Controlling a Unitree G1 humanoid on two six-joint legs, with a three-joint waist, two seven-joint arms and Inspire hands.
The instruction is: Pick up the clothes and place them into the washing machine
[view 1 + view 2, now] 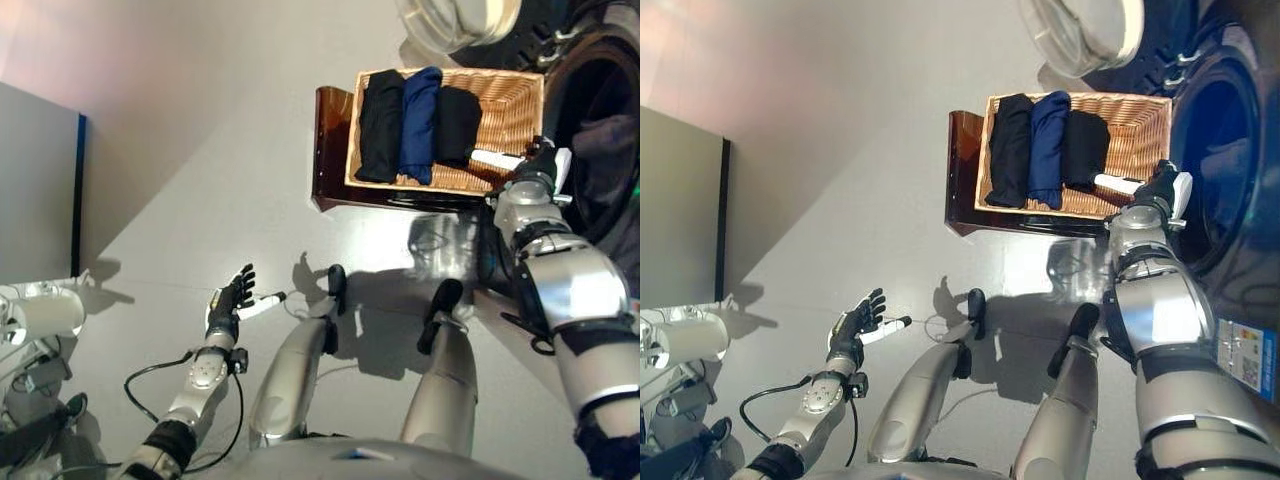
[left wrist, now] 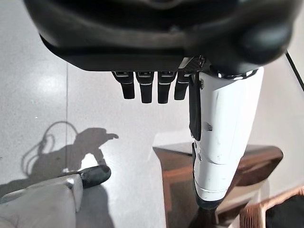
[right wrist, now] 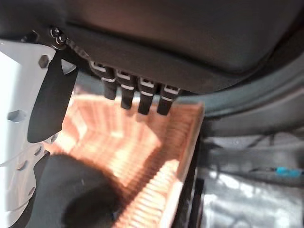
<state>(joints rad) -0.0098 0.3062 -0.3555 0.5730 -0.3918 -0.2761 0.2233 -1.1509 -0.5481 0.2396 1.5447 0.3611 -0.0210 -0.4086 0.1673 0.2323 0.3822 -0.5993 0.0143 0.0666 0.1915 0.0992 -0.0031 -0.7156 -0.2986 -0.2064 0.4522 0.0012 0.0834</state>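
Left hand (image 1: 230,300) open over smooth floor; right hand (image 1: 1155,190) open above woven wicker basket (image 1: 1145,125) of folded clothes (image 1: 1048,135)

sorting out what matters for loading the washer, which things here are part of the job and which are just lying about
Part of the job:
- black garment, navy garment, second black garment, folded in the wicker basket
- washing machine drum opening
- right hand, open above the basket
- left hand, open, idle

Just lying about:
- dark wooden stool under the basket
- grey panel
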